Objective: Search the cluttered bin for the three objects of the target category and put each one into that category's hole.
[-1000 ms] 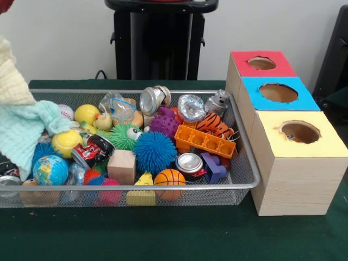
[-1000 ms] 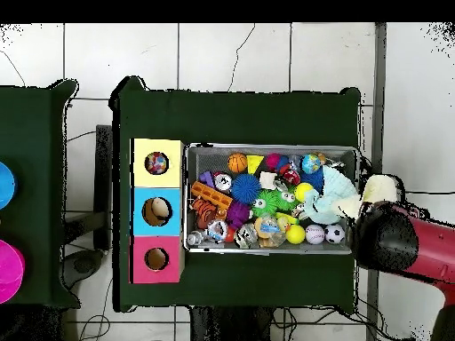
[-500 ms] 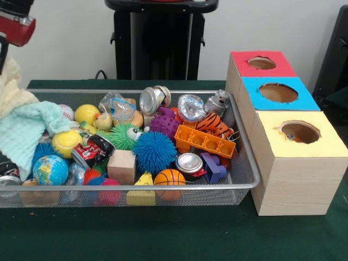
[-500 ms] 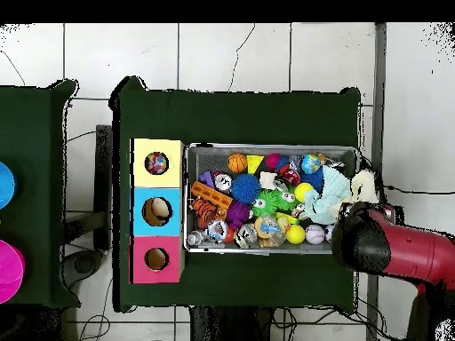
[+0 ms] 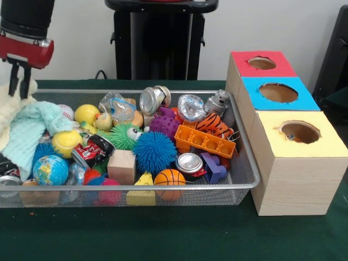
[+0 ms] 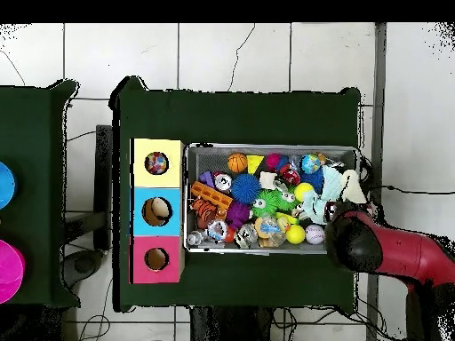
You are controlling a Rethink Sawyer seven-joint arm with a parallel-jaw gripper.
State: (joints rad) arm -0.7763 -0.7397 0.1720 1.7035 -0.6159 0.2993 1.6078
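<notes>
Pincer (image 5: 19,81) hangs spread above pale cloths (image 5: 24,130) at the bin (image 5: 239,163) end; no writing legible.

You have a wire-mesh metal bin (image 5: 247,182) on matt green felt (image 5: 163,234). Shiny metal cans (image 5: 190,163), a spiky rubber ball (image 5: 154,151), a glossy plastic tray (image 5: 205,141), soft knitted cloths (image 5: 30,128), and a raw wooden block (image 5: 122,166) beside wood-grain boxes (image 5: 296,187).
</notes>
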